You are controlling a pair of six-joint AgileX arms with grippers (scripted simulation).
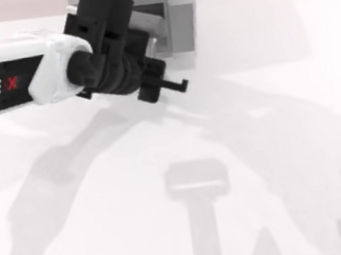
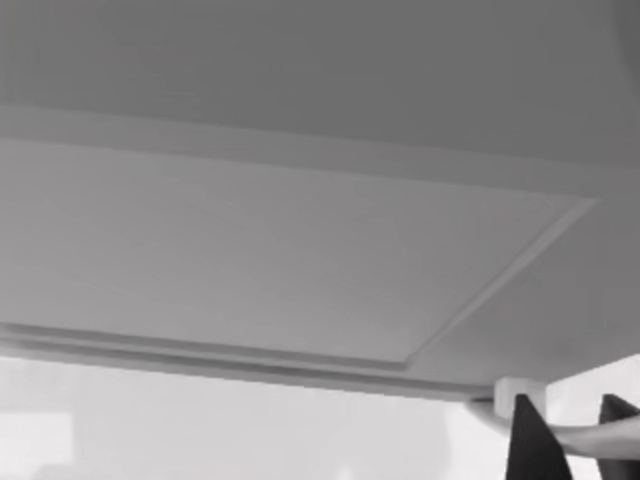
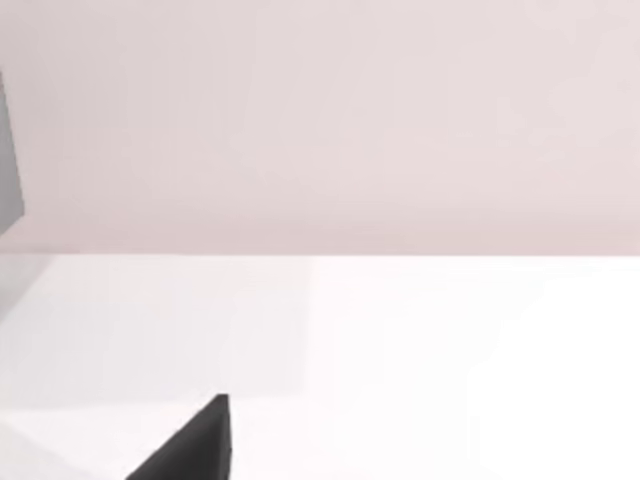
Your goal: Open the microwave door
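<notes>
The door (image 2: 280, 250) looks a stiff hinged panel, best pulled by its handle (image 2: 520, 392), which the left gripper (image 2: 565, 425) straddles, fingers narrowly apart around the bar

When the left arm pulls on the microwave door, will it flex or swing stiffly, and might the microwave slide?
The microwave door looks like a flat rigid panel, so it probably swings stiffly. Its thin curved handle, sitting between the left pincer fingertips, may slip. The microwave looks small and boxy, so it might slide.
</notes>
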